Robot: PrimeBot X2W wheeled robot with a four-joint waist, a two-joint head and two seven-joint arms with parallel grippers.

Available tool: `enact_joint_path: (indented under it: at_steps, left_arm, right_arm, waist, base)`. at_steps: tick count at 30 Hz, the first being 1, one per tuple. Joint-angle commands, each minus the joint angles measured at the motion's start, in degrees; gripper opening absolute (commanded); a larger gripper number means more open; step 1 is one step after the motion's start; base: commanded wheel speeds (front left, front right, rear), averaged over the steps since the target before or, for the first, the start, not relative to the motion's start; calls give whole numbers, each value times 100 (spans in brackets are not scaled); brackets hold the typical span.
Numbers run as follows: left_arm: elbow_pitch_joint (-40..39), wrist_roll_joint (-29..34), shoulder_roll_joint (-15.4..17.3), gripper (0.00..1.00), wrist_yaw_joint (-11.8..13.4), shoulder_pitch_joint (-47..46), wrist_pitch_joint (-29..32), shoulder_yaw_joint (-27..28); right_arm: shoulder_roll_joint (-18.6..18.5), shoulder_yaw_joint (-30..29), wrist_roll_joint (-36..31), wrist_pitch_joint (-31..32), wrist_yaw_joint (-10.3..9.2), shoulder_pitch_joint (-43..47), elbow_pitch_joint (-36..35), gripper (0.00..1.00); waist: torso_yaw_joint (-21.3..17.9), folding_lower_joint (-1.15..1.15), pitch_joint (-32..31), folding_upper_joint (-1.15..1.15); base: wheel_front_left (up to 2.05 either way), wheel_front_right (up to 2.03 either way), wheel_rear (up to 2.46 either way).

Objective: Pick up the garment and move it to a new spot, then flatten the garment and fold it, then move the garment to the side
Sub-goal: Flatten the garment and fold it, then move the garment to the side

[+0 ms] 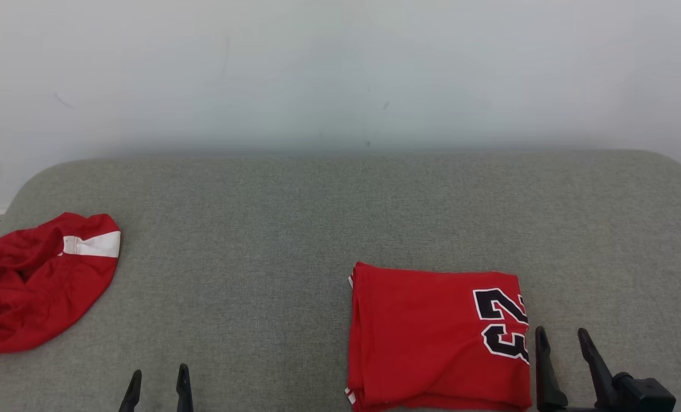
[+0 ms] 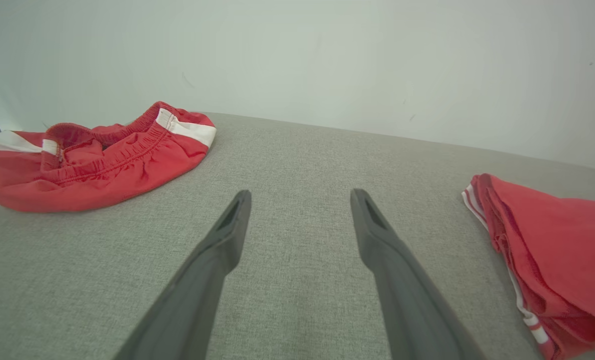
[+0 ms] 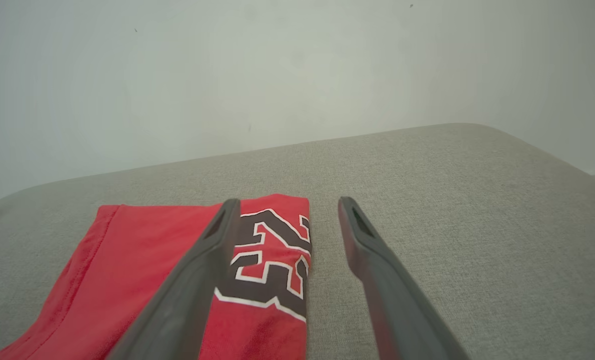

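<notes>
The only writing is a black, white-outlined "23" (image 1: 503,323) on the folded red jersey (image 1: 432,337). It lies sideways along the jersey's right border, where the fold cuts it short. The jersey lies flat at the near edge of the padded grey surface (image 1: 317,229), right of the middle. The head view's bottom edge clips its near side. In the right wrist view one dark finger hides part of the numeral.

Crumpled red shorts (image 1: 37,280) with a white stripe and a gathered waistband sit at the surface's left edge, partly out of frame.

The right gripper (image 1: 561,330) is just beside the jersey's right border, fingers spread wide and holding nothing; whether it touches the cloth I cannot tell. The left gripper (image 1: 160,371) hovers at the near edge between the two garments, also spread wide and empty.
</notes>
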Motion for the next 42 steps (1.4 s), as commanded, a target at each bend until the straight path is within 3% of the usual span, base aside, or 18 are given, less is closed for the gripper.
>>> enact_joint_path:
  at_steps: [1,32,38,42]
  left_arm:
    - [36,63,-7,100,-14,26,-18,1]
    - [174,-49,-8,100,20,77,-18,-18]
    - [123,-61,-8,100,55,138,-18,-53]
    - [106,-82,-8,100,79,147,-18,-86]
  right_arm:
    - [13,20,1,-39,-13,52,48,100]
    - [11,115,174,93,-13,-59,-35,100]
    - [13,-272,459,871,-13,-200,20,100]
    - [11,-391,497,1900,-13,-419,-60,100]
  waist:
    - [-16,0,-4,0]
    - [-98,0,21,0]
    - [-112,0,26,0]
    - [-123,0,50,0]
  base:
    - [0,0,0]
    - [0,0,0]
    - [0,0,0]
    - [0,0,0]
